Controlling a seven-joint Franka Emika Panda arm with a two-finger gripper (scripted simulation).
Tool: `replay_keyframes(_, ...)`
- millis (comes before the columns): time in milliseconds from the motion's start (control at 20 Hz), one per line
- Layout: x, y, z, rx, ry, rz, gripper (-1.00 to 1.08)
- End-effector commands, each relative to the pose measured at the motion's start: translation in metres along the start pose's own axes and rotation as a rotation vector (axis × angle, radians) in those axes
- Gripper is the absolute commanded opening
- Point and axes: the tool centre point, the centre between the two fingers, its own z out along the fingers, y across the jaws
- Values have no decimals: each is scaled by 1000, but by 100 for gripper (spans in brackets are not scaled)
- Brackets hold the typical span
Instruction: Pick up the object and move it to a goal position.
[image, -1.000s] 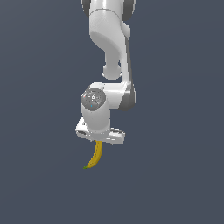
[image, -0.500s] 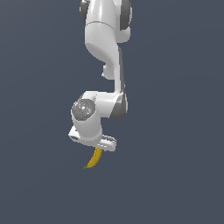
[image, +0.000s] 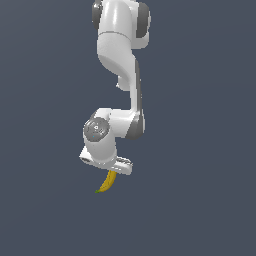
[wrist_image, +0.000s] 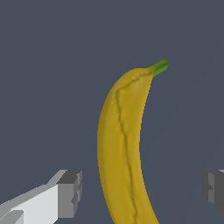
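The banana (wrist_image: 122, 144) is yellow with a green stem tip and a brown line along it. In the wrist view it lies between my two fingertips (wrist_image: 70, 192), which stand well apart on either side without touching it. My gripper (wrist_image: 142, 190) is open. In the exterior view the banana (image: 106, 184) sticks out from under the white hand of the arm, and my gripper (image: 109, 172) is right over its upper end, with the fingers mostly hidden by the hand.
A plain dark grey surface (image: 200, 200) fills both views. The white arm (image: 120, 60) comes down from the top of the exterior view.
The hand has shifted toward the exterior view's left and come lower over the banana. The banana has stayed in nearly the same place.
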Motion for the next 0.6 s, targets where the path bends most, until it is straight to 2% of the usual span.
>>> replay_keyframes(0,-1,0,15,0,-1,1,100)
replay_keyframes(200,-1,0,31,0,-1,1,100)
replay_keyframes(450,1,1,34,0,-1,2,100)
replay_keyframes(500,1,1,34,0,-1,2,-100)
replay_keyframes(550,1,1,34,0,-1,2,-100)
